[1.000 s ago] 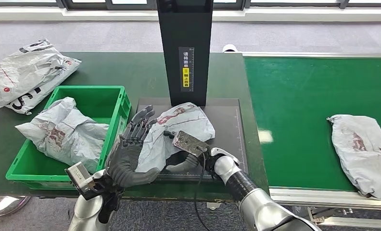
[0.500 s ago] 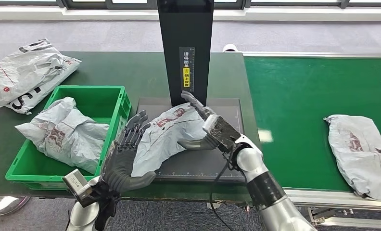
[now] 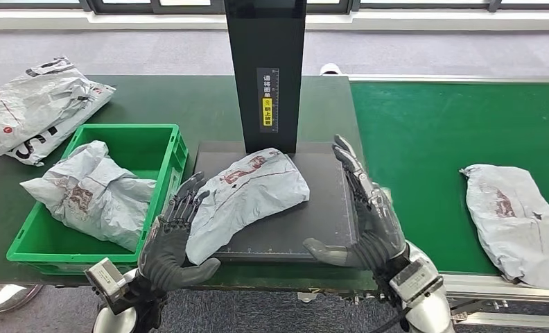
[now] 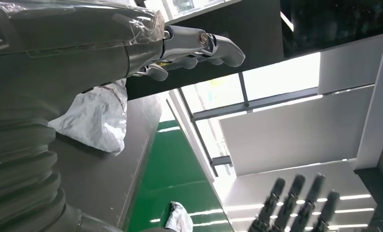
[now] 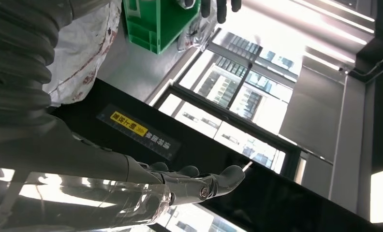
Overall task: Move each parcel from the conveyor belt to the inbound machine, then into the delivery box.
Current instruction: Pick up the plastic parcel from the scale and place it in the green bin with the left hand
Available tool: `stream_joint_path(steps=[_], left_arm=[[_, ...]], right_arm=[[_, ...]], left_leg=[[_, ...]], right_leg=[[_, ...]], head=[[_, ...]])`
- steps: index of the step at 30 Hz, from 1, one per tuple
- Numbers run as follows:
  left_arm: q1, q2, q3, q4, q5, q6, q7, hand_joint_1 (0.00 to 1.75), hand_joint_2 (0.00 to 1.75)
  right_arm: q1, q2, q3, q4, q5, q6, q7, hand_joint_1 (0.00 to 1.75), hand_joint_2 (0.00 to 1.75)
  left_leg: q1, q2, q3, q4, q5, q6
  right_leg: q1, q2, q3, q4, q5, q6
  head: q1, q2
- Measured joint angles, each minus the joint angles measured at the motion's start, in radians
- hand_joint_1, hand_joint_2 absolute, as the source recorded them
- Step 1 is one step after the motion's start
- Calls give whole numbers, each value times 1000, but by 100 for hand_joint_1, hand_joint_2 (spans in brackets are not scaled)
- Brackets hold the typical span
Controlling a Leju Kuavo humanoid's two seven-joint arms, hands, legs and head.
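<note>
The grey parcel (image 3: 247, 196) is seen lying on the dark plate of the inbound machine (image 3: 313, 222), its long axis slanted from the near left to the far right. Its near-left end is touched by the spread left hand (image 3: 171, 239), which is judged the nearer. The right hand (image 3: 365, 218) is held spread and empty, apart. The green delivery box (image 3: 157, 142) lies just left.

**Left wrist: open robot hand above a parcel**

The left robot hand (image 4: 131, 53) reaches out with its fingers (image 4: 213, 43) extended, gripping nothing. Beside it a crumpled grey parcel (image 4: 95, 118) lies on a dark platform (image 4: 102, 169). Further off runs a green belt (image 4: 172, 169) carrying another parcel (image 4: 179, 218). The right robot hand (image 4: 296, 205) shows its dark fingertips.
</note>
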Motion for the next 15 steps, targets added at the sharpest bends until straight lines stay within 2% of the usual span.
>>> stream_joint_path(steps=[3, 6, 11, 15], left_arm=[[0, -5, 4, -1, -34, 34, 25, 0, 175], [-4, -11, 12, 10, -137, 131, 82, 0, 175], [-61, -21, 12, 106, -480, 358, 225, 0, 175], [-156, -23, -25, 256, -755, 408, 335, 0, 175]], right_arm=[[38, 5, -25, -45, 0, -6, -2, 0, 175], [101, 26, -65, -88, -27, 3, 12, 0, 175], [189, 72, -158, -76, -100, 40, 65, 0, 175], [187, 93, -211, 0, -114, 53, 68, 0, 175]], left_leg=[[0, 0, 1, 0, 0, 0], [0, 0, 1, 0, 0, 0], [0, 0, 1, 0, 0, 0], [0, 0, 2, 0, 1, 1]], right_leg=[[0, -1, 1, 0, 0, 0], [0, -1, 1, 0, -1, 0], [0, -1, 1, 0, -1, 0], [-1, -1, 2, 0, 0, 0]], head=[[0, 0], [0, 0], [0, 0], [0, 0]])
